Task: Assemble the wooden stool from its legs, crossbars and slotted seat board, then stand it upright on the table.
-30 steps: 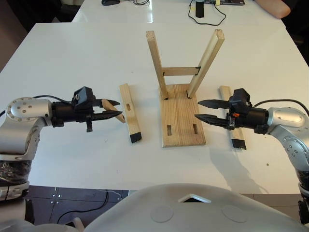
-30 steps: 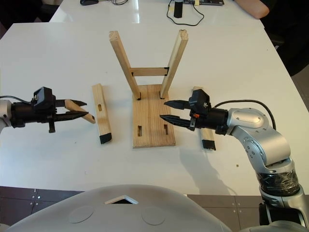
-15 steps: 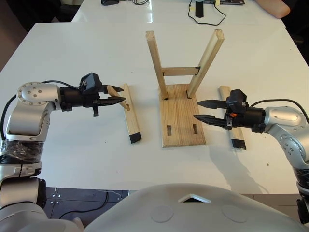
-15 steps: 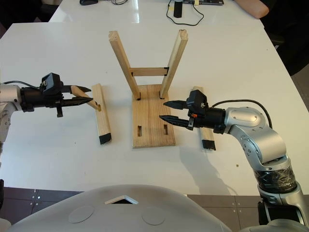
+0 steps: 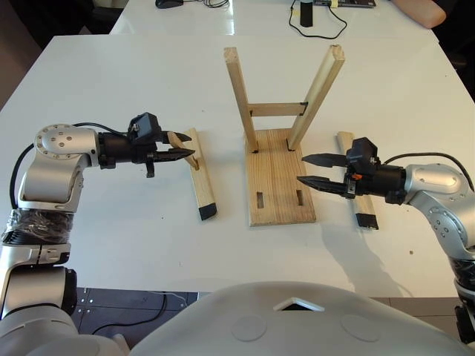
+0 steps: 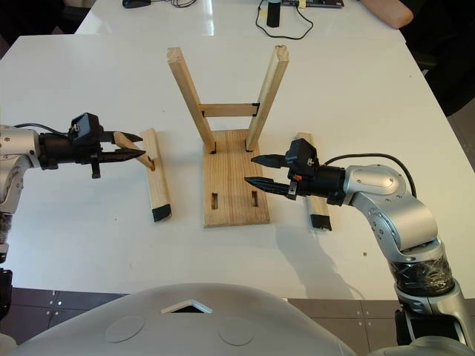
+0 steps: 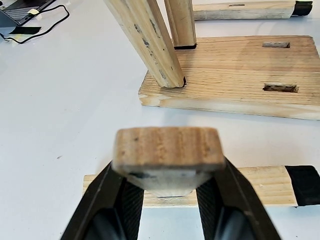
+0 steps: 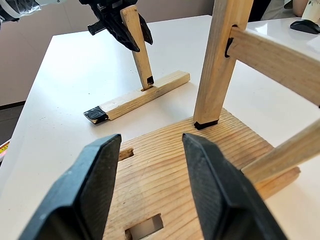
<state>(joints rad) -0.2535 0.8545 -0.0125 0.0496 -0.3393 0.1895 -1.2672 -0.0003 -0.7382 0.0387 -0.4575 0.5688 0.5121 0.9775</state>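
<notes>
Left of centre, your left gripper (image 5: 185, 155) pinches the crossbar (image 8: 136, 35), which slants down with its tip at the slot (image 8: 149, 82) of the flat-lying leg (image 5: 202, 182). Your right gripper (image 5: 301, 168) hangs spread over the seat board (image 5: 278, 200).

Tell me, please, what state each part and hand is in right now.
Seat board: flat, two legs fitted, two slots empty.
Fitted legs: upright, joined by fitted crossbar.
Left loose leg: lying flat, unmounted.
Loose crossbar: tilted, tip at that leg's slot.
Right loose leg: lying flat, unmounted.
Left hand: shut on loose crossbar.
Right hand: open, empty.
</notes>
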